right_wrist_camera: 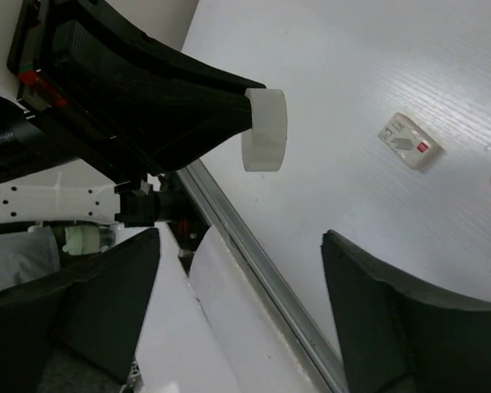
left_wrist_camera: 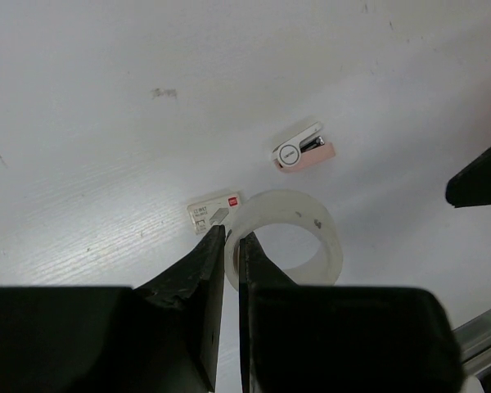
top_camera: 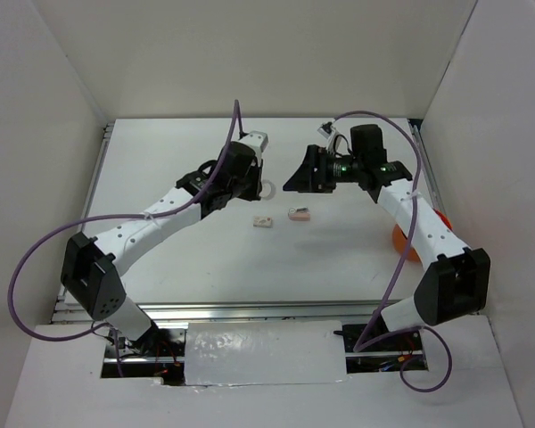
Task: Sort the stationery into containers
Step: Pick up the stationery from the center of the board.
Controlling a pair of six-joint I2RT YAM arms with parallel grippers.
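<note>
The left end effector [top_camera: 259, 185] reaches out over the middle of the white surface [top_camera: 205, 259]. It is closed almost completely on the wall of the clear tape ring [top_camera: 267, 189]. In the left wrist view its two dark fingers [left_wrist_camera: 209, 270] pinch the near side of the tape ring [left_wrist_camera: 288, 203], one inside the hoop and one outside, with only a thin gap between them. From the right wrist camera the same ring [right_wrist_camera: 264, 129] sits at the tip of the left end effector [right_wrist_camera: 229, 110], seen edge-on. The ring hangs well above the surface.

The right end effector [top_camera: 296, 171] faces the left one from nearby, its fingers [right_wrist_camera: 393, 295] spread wide with nothing between them.

Two small things lie on the surface just in front of the ring, close together but apart. One is a white box of staples with a small red mark, closer to the ring. The other is a pink mini stapler with a white top, a little further off.

An orange cup [top_camera: 399, 239] stands at the right side of the surface, partly hidden behind the right arm [top_camera: 419, 223].
</note>
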